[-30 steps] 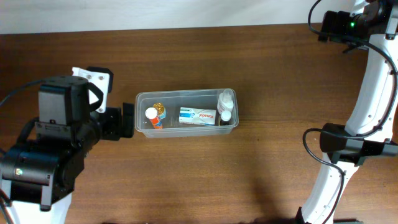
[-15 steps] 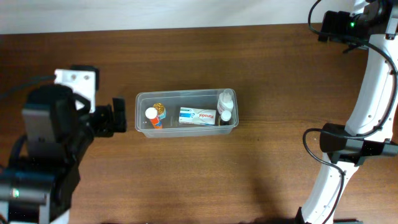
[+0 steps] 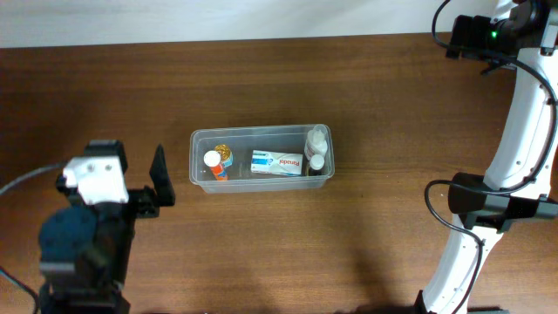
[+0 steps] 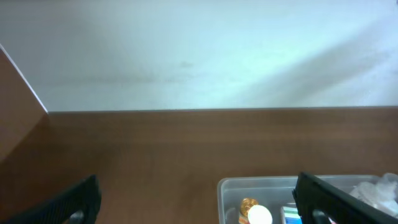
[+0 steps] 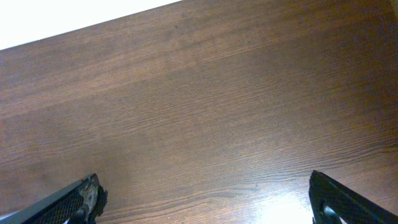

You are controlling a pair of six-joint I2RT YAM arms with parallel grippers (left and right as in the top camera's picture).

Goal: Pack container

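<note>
The clear plastic container (image 3: 261,132) lies in the middle of the wooden table. It holds an orange bottle with a white cap (image 3: 214,163) at its left end, a white and blue box (image 3: 277,162) in the middle and a clear bottle (image 3: 316,148) at its right end. My left gripper (image 3: 159,179) is left of the container and apart from it. It is open and empty in the left wrist view (image 4: 199,208). The container's left end (image 4: 261,184) shows there between the fingers. My right gripper (image 5: 205,202) is open and empty over bare wood.
The right arm (image 3: 523,131) runs along the table's right edge, with its wrist at the far right corner. The table's far edge meets a white wall (image 4: 199,56). Bare wood lies around the container on all sides.
My left arm has drawn back from the container, moving left. The container, its contents and the right arm have not moved.
</note>
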